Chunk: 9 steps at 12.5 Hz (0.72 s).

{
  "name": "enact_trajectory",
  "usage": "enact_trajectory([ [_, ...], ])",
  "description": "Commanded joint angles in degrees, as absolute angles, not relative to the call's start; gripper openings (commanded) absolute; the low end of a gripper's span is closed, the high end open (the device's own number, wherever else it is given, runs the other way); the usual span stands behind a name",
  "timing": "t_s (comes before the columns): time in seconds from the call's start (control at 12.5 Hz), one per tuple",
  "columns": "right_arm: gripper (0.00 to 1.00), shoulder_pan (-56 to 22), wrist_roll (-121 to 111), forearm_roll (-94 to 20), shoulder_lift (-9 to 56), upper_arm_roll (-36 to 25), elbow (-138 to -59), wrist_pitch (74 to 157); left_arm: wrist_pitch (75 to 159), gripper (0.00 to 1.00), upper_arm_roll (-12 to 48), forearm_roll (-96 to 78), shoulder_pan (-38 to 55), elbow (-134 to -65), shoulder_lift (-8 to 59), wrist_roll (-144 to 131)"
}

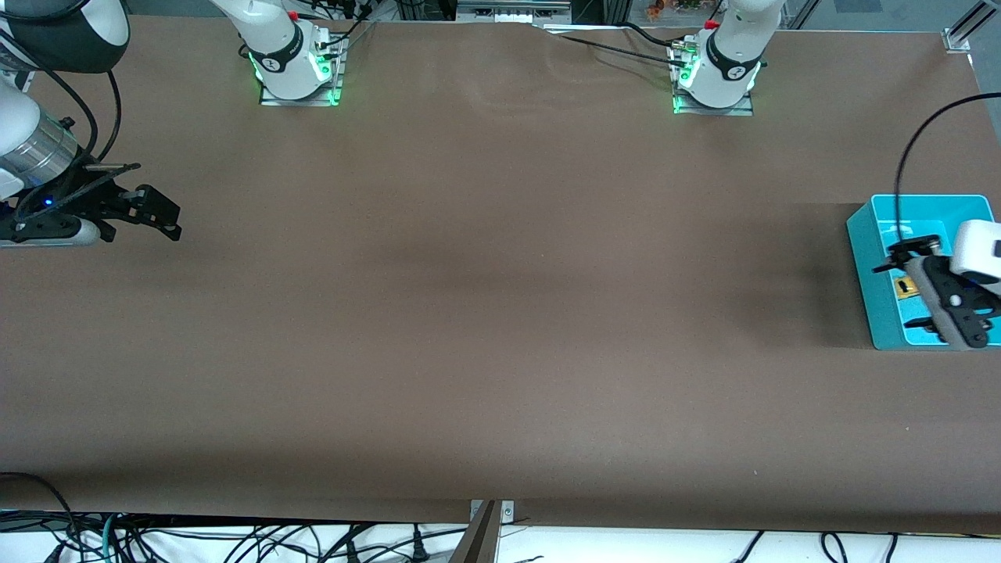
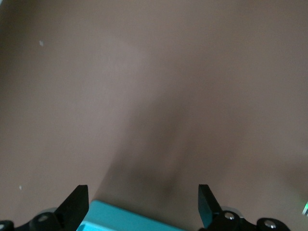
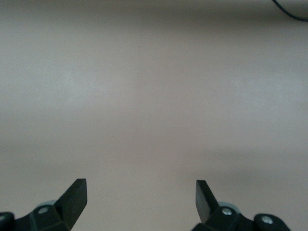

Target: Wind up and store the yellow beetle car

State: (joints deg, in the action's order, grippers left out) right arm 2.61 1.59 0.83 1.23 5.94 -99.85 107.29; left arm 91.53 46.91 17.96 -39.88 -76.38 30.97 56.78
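Yellow beetle car (image 1: 905, 287) sits in my teal box (image 1: 876, 258) at frame right, under the wide, empty left gripper (image 1: 934, 291); right gripper (image 1: 160, 213), upper left, gapes too.

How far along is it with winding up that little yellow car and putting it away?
The yellow beetle car already lies in the teal box at the left arm's end of the table, so storing looks done. Whether it was wound cannot be told. Nothing is in hand: the left gripper hangs open over the box, and the right gripper waits open over bare table. Little seems left.
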Motion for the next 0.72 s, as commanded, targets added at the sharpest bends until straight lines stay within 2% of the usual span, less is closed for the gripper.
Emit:
enact_trajectory([
  [0.0, 1.0, 2.5, 1.5, 0.5, 1.6, 5.7, -98.9, 106.6, 89.0, 1.0, 41.5, 16.4, -30.5, -75.3, 25.7, 49.1],
  [0.24, 1.0, 2.5, 1.5, 0.5, 1.6, 5.7, -98.9, 106.6, 89.0, 1.0, 33.4, 13.6, -22.2, -75.1, 22.3, 41.1],
  [0.48, 1.0, 2.5, 1.5, 0.5, 1.6, 5.7, -98.9, 106.6, 88.9, 1.0, 21.9, 4.6, -13.2, -76.0, 18.9, 28.7],
  [0.64, 1.0, 2.5, 1.5, 0.5, 1.6, 5.7, -98.9, 106.6, 89.0, 1.0, 17.2, 3.8, -8.6, -77.5, 16.8, 21.7],
])
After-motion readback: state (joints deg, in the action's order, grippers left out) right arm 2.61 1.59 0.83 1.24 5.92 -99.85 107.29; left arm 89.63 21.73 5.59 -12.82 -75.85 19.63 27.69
